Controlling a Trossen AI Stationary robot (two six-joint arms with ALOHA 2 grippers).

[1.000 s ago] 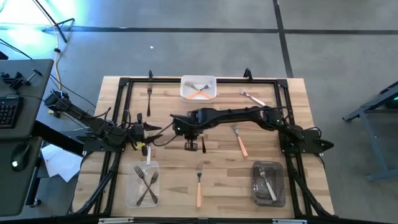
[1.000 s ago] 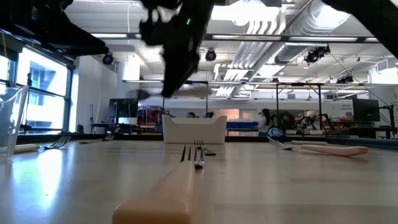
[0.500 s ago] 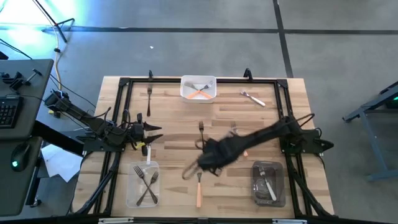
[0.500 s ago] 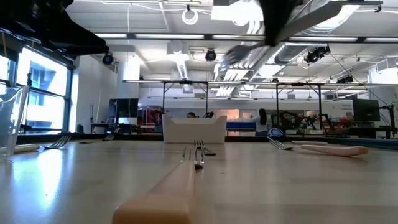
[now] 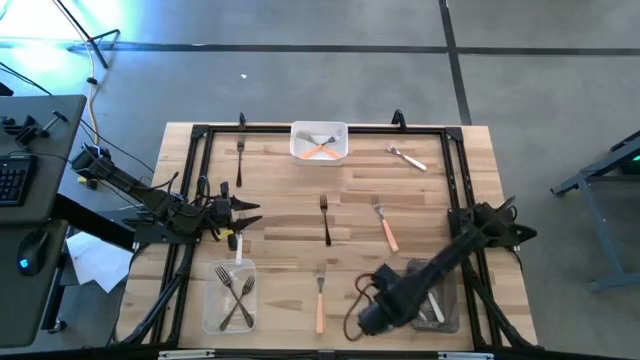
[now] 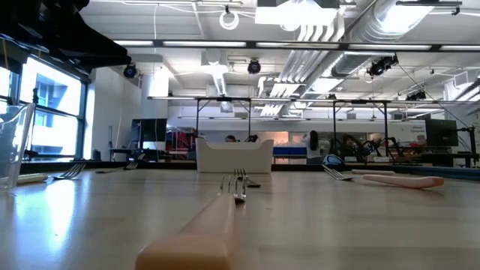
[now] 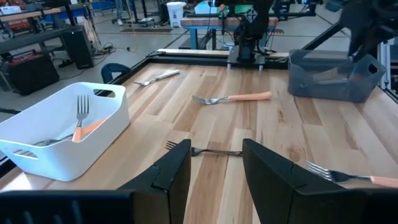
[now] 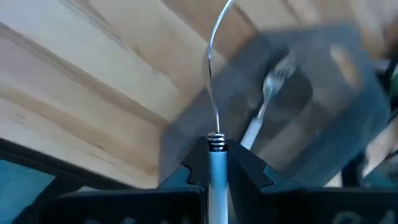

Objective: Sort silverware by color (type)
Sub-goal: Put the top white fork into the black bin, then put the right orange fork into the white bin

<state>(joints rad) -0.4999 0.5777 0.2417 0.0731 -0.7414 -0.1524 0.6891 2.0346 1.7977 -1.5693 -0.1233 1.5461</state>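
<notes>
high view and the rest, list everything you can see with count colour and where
white tray: one, white, far edge middle; two orange-handled forks inside
clear tray: one, clear, near left; two dark metal forks crossed inside
grey tray: one, dark grey, near right; a white-handled fork inside
orange forks: two loose, one right of centre, one at near middle
dark forks: two loose, one at centre, one far left
white forks: two loose, one far right, one at left by the clear tray
left claw: open, left side, holding nothing
right claw: shut on a white-handled fork, beside the grey tray
</notes>
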